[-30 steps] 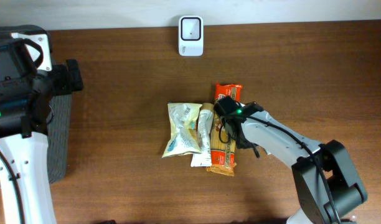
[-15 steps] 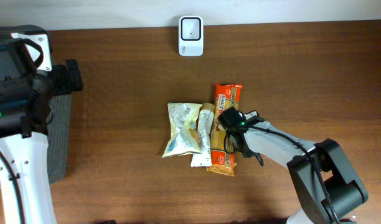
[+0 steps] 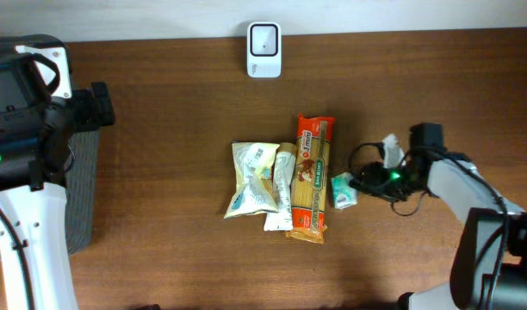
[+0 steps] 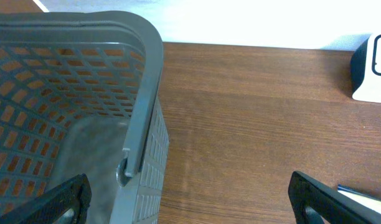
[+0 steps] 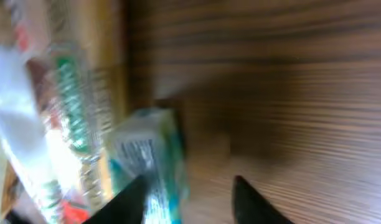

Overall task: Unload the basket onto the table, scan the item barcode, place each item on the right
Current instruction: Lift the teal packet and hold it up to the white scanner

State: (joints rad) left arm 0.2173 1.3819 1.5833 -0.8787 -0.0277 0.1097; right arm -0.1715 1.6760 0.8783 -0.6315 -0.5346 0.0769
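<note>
Right claw [image 3: 358,182]: hanging low over the table, right of the middle, pointing toward the packets; fingers [image 5: 131,202] standing partly apart with bare wood showing between them, gripping nothing (wrist view badly blurred).
Small teal packet [image 3: 342,189]: lying on the table right of the middle, just beside the right side of the orange pasta pack, sitting just ahead of the right claw's tips; touching them or not, impossible to tell.
Orange pasta pack [image 3: 311,176]: lying flat at the middle of the table, its long side running toward the far edge.
Narrow white packet [image 3: 283,185]: lying along the pasta pack's left side, touching it.
Pale bag [image 3: 253,178]: lying left of the narrow white packet, pressing against it.
Scanner [image 3: 263,49]: sitting at the far edge of the table, about halfway along it, well apart from the packets and from both claws.
Left claw [image 4: 190,205]: hovering by the left edge of the table, fingers spreading wide, holding nothing.
Grey basket [image 4: 144,68]: sitting at the left edge of the table, below and beside the left claw, showing mesh walls and a solid rim.
</note>
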